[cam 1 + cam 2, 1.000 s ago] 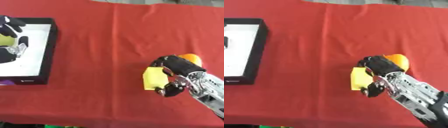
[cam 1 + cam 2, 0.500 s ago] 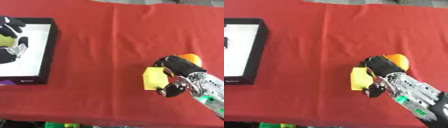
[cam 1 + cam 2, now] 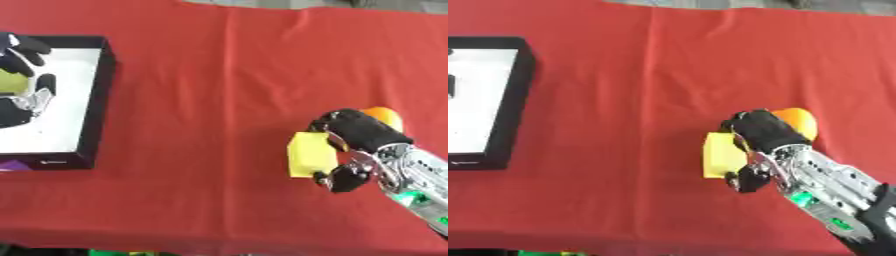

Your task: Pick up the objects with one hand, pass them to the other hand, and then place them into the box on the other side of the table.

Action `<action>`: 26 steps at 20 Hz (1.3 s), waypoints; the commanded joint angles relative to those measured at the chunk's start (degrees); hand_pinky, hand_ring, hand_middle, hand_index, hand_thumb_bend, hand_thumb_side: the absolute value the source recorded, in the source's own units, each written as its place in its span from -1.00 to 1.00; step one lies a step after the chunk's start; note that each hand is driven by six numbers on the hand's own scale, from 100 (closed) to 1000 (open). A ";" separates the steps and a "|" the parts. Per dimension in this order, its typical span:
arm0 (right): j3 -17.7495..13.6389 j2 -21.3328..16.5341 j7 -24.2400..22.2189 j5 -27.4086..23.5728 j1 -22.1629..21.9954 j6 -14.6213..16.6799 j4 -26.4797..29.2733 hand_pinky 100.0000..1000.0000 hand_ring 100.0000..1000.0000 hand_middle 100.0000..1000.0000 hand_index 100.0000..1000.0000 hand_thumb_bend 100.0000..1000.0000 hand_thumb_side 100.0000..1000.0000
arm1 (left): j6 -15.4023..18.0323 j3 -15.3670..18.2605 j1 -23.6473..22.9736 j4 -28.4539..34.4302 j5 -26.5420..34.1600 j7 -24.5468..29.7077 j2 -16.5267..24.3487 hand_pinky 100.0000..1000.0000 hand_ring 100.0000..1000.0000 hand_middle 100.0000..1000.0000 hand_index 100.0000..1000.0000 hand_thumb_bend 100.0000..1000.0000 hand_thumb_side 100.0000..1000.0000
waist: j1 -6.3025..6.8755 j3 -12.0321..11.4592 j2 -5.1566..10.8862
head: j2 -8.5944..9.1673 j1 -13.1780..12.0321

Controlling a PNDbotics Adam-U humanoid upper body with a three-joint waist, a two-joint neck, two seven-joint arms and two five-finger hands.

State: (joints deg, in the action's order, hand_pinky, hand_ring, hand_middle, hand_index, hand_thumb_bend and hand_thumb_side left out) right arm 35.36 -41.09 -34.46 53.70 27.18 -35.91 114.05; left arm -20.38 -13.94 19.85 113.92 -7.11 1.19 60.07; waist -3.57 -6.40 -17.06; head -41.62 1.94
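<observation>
A yellow block (image 3: 310,154) sits on the red cloth at the right, and my right hand (image 3: 363,145) has its fingers and thumb curled round it. An orange round object (image 3: 385,117) lies just behind that hand, partly hidden by it. At the far left, my left hand (image 3: 19,85) hangs over the black-rimmed box (image 3: 98,100) with a white floor. Its fingers are curled round a yellow-green object (image 3: 12,81).
The red cloth (image 3: 210,75) covers the whole table between the box and my right hand. A small purple thing (image 3: 9,165) shows at the box's near left corner. The table's front edge runs along the bottom of the view.
</observation>
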 commanded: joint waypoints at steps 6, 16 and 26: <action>-1.86 -1.31 -1.04 1.06 0.97 -11.81 0.54 1.00 0.21 -0.15 0.03 -0.48 -1.00 | 0.62 0.95 0.85 0.67 0.79 -0.42 1.07 0.37 0.14 0.17 0.54 -1.00 -0.59 | 0.31 -0.14 1.26 | 0.66 0.03; -5.76 0.29 12.10 -7.87 4.17 -14.16 0.54 1.00 0.13 -0.25 -0.07 -0.52 -1.00 | 1.30 1.17 1.62 0.67 1.77 -1.02 1.10 0.35 0.12 0.15 0.52 -1.00 -0.64 | 0.43 -0.23 1.35 | 0.60 -0.01; -0.96 2.72 34.09 -21.89 5.92 -15.38 0.54 -0.07 0.15 -0.27 -0.09 -0.56 -1.00 | 8.50 -2.54 7.00 0.67 2.32 2.50 1.23 0.35 0.13 0.16 0.54 -1.00 -0.65 | 0.55 -1.11 1.39 | 0.81 0.89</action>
State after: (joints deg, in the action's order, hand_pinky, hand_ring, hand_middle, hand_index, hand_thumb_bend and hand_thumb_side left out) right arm 34.08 -37.97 -2.84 33.31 32.30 -51.09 114.05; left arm -13.10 -16.42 26.03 113.92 -4.77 3.11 60.07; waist -3.30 -7.51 -16.98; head -41.58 2.65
